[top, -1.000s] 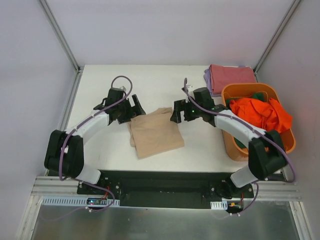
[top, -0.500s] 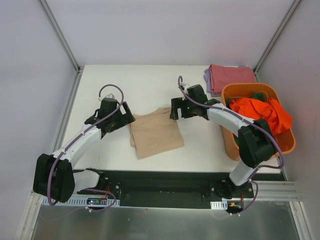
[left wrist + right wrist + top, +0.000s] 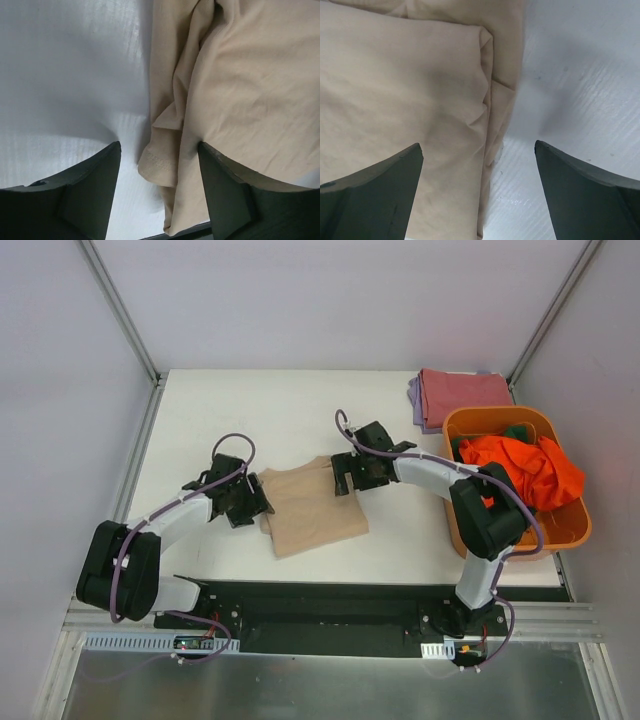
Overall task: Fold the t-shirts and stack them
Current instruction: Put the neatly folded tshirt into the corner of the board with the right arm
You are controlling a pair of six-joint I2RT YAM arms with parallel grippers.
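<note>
A folded beige t-shirt (image 3: 310,505) lies on the white table (image 3: 240,415) between my grippers. My left gripper (image 3: 252,506) is open at its left edge, jaws straddling the hemmed edge of the shirt (image 3: 165,165). My right gripper (image 3: 343,477) is open at the shirt's far right corner, jaws straddling its folded edge (image 3: 487,125). A dusty red t-shirt (image 3: 462,392) lies folded on a lavender one (image 3: 414,395) at the back right. A bright orange t-shirt (image 3: 520,465) and a dark green one (image 3: 516,431) fill the tub.
A rigid orange plastic tub (image 3: 470,530) stands at the table's right edge, close to my right arm. Grey walls enclose the table on the left, back and right. A black strip runs along the near edge.
Both grippers have moved down onto the beige shirt's edges: the left one toward the near left edge, the right one almost straight down to the far right corner.
</note>
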